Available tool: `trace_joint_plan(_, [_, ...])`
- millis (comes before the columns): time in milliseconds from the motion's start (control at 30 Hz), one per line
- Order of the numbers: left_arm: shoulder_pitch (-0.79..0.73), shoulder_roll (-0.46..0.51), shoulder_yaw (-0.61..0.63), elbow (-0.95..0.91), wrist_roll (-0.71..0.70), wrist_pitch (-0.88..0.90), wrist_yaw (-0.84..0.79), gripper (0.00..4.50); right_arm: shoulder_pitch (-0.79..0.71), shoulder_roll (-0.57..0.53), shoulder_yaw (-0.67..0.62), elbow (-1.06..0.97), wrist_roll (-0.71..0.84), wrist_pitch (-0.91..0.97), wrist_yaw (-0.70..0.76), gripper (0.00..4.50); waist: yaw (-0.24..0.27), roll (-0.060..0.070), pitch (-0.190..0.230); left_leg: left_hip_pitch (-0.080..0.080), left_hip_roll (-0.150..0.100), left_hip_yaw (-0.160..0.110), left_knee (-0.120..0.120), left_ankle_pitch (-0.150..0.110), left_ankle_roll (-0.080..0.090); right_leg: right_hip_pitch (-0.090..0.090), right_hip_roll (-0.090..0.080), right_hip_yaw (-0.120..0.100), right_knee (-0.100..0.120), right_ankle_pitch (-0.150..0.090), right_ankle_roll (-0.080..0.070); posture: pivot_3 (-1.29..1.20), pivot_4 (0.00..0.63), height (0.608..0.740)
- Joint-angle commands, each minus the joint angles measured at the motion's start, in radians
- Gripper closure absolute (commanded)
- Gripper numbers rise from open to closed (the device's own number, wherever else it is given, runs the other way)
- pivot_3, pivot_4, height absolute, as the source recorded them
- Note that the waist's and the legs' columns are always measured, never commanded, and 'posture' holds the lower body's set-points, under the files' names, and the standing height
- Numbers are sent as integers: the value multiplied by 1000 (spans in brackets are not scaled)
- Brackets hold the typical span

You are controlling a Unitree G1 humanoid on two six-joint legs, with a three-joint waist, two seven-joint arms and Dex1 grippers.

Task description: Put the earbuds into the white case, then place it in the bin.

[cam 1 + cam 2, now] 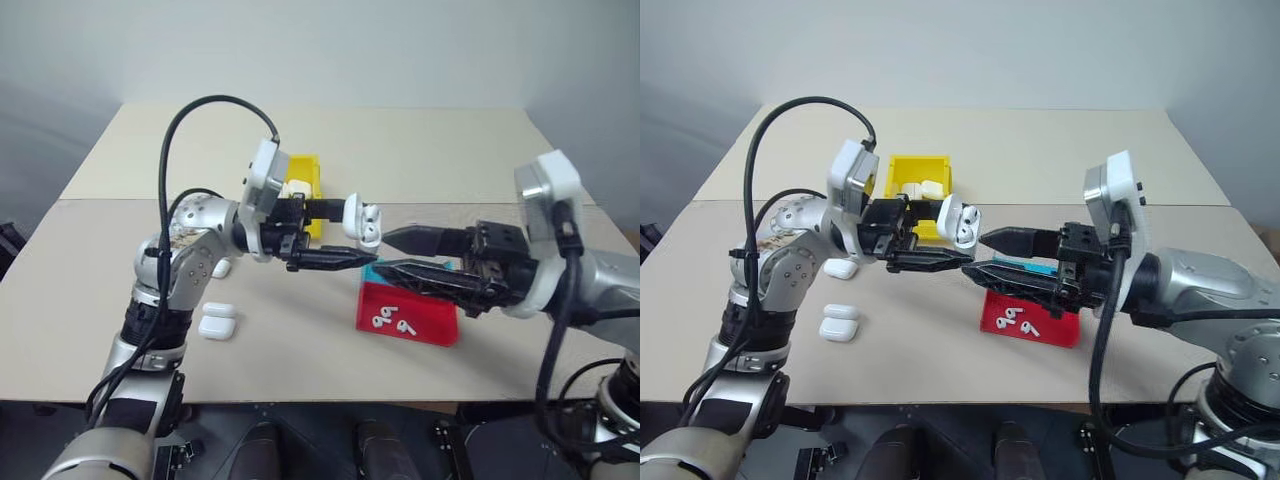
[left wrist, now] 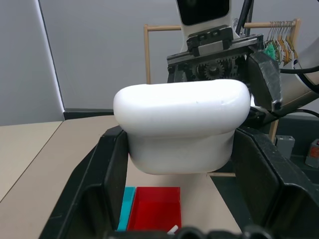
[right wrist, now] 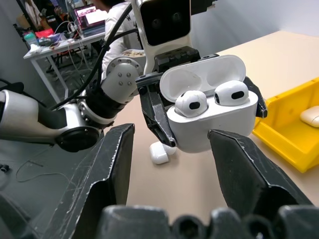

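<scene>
**Case held open in mid-air, both earbuds seated, lid not yet shut**

The left gripper (image 1: 322,235) is clamped on the lower body of the white case (image 1: 362,221), holding it above the table (image 1: 450,150) between the two arms. The lid stands open. Two earbuds (image 3: 212,98) sit in their wells, heads showing. The right gripper (image 1: 398,254) points at the case from just beside it, fingers parted and carrying nothing.

The bin (image 1: 902,172) stands behind the left arm, well apart from the red tray (image 1: 1065,330), where three more earbuds (image 1: 1020,322) lie. Spare cases (image 1: 838,322) rest on the table near the left arm.

Assessment: the case looks light, rigid and glossy, so slippery under hard fingers. The present hold across the narrow ends of the base appears sound. The hinge is the weak point. The lid should take a light push on its outer face, not a pinch. The seated earbuds could spill if the case is tipped before closing.
</scene>
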Motion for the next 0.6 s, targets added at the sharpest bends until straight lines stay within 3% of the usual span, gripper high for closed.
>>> trace_joint_plan(33, [5, -12, -8, -21, 11, -16, 11, 1711, -49, -91, -38, 62, 64, -77, 36, 1883, 0, 0, 0, 0, 0, 0, 0, 0, 0, 0, 0, 0, 0, 0, 0, 0, 150, 740])
trace_joint_plan(133, [9, -21, -29, -3, 42, -30, 17, 1711, -129, -179, 17, 121, -12, -100, 90, 2797, -1, 0, 0, 0, 0, 0, 0, 0, 0, 0, 0, 0, 0, 0, 0, 0, 150, 740])
trace_joint_plan(300, [-8, -52, -79, 53, 134, -71, 56, 1711, -432, -222, 315, 247, -285, -95, 182, 4406, -9, 0, 0, 1, 0, 2, -1, 0, 0, -1, 1, 2, 0, 0, 0, 0, 150, 740])
trace_joint_plan(467, [-38, -83, -95, 106, 188, -109, 69, 1711, -659, -183, 611, 311, -543, -108, 355, 4460, -1, 1, 0, -1, 1, 3, -2, 0, 0, -3, 1, 2, -1, 0, 0, 0, 150, 740])
trace_joint_plan(600, [-44, -93, -91, 111, 191, -116, 62, 1711, -713, -191, 811, 286, -753, -177, 501, 4460, 6, 1, 0, -6, 1, 2, -1, 0, 1, -7, 0, 1, -1, 0, 0, 0, 150, 740])
